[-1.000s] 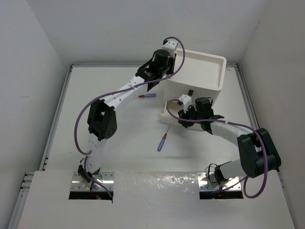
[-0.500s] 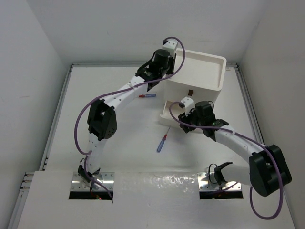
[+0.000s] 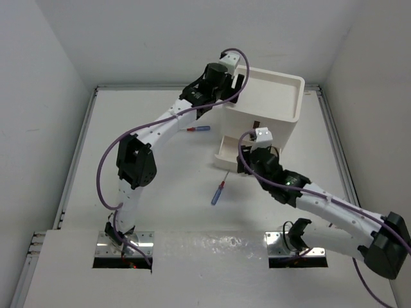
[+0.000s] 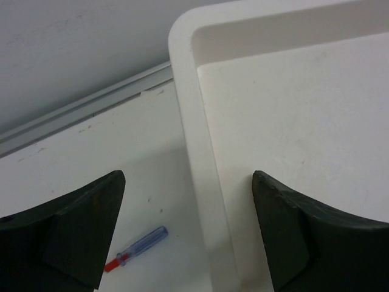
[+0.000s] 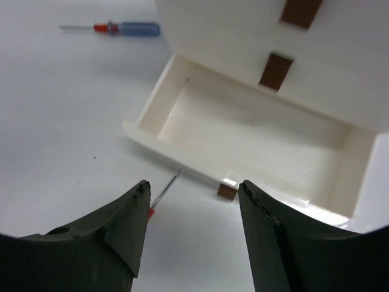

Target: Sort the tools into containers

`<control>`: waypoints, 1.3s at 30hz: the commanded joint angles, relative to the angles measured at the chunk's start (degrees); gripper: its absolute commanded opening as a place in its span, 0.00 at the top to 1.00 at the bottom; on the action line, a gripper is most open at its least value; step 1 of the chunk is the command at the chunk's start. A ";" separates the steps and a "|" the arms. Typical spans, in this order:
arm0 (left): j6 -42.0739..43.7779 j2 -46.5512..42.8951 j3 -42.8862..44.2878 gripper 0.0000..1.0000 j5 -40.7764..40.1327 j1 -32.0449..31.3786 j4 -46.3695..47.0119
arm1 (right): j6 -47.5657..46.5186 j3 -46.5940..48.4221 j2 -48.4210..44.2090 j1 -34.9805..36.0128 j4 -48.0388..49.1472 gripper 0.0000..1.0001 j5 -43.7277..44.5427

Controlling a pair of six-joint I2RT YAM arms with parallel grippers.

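1. As its own wrist camera shows, the left gripper (image 4: pixel 187 182) has its fingers (image 4: pixel 73 237) spread wide and holds nothing. One finger hangs over the table side and the other over the tray side of a white rim.
2. Drawer stack (image 4: pixel 188 121): white and boxy, with a rimmed tray-like top. The left gripper sits at the top's corner. Whether its fingers touch the rim cannot be told.
3. Right gripper (image 5: pixel 193 188): fingers spread, gripping nothing, poised above the front wall of the bottom drawer.
4. Bottom drawer (image 5: pixel 243 128): pulled out toward the arms, with a brown tab handle (image 5: pixel 226 191) on its front. The two drawers above it are shut, and their brown tabs show.
5. First screwdriver (image 5: pixel 121 28): thin, with a blue handle and a red collar. It lies flat on the table (image 3: pixel 180 212), left of the stack and apart from it.
6. Second screwdriver (image 3: pixel 218 192): thin, lying on the table just in front of the open drawer, its shaft angled toward the drawer's front wall. In the right wrist view its handle is hidden behind a finger.
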 commanded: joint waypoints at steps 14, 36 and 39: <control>7.62 -32.46 -24.14 0.00 -5.27 4.72 -8.08 | 26.71 1.01 32.77 16.54 12.15 0.37 8.20; 8.49 -51.81 -50.08 0.00 0.72 20.38 -6.15 | -26.36 17.18 40.78 33.23 -1.81 1.00 -0.78; 8.32 -52.16 -50.08 0.00 1.59 23.53 -6.42 | -37.66 19.91 37.01 31.06 -5.33 1.00 -0.40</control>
